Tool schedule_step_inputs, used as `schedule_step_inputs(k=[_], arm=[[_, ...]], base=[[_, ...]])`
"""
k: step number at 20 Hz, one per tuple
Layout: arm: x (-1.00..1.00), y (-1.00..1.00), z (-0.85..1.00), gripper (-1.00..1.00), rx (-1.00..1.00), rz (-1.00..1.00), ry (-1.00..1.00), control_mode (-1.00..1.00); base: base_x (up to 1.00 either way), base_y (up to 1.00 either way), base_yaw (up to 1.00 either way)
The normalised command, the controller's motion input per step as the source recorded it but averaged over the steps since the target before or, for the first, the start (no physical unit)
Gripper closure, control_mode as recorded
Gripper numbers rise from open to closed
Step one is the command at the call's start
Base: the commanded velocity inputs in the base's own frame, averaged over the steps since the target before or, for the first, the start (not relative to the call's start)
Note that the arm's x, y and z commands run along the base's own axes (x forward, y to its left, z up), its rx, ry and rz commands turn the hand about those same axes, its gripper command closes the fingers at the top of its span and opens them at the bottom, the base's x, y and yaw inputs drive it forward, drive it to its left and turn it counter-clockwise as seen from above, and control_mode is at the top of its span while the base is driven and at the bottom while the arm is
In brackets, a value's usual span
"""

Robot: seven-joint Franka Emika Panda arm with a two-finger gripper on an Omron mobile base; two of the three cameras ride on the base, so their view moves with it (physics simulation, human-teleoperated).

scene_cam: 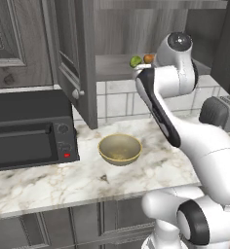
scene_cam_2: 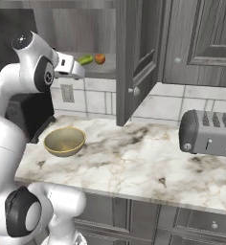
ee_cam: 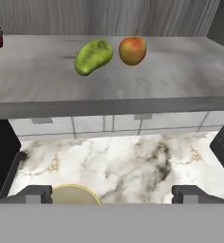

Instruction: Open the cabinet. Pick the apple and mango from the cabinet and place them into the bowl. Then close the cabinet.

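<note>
Standing open, the cabinet [scene_cam: 78, 63] shows apple [ee_cam: 132, 50] and mango [ee_cam: 93, 56] unpicked; bowl [scene_cam: 120, 148] empty; gripper [ee_cam: 112, 193] spread, holding nothing.

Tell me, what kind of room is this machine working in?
A kitchen, computer-rendered: a white veined marble counter, a silver slotted toaster, a black microwave oven, and a dark grey wood-grain wall cabinet standing open.

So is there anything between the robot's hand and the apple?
No. In the hand view the open hand faces the apple across bare shelf; the mango lies beside the apple.
</note>
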Motion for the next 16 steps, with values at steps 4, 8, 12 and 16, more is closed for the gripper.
schedule_step_inputs(k=[4,8,12,16], arm=[[0.47,0.00,0.01,-1.00,0.00,-0.12,0.00,-1.00],[0.46,0.00,0.04,-1.00,0.00,-0.04,-0.01,-1.00],[0.51,0.00,0.15,-1.00,0.02,-0.04,0.00,-1.00],[0.53,0.00,0.14,-1.00,0.03,-0.02,0.00,-1.00]], base=[[0.00,0.00,0.00],[0.00,0.00,0.00],[0.00,0.00,0.00],[0.00,0.00,0.00]])
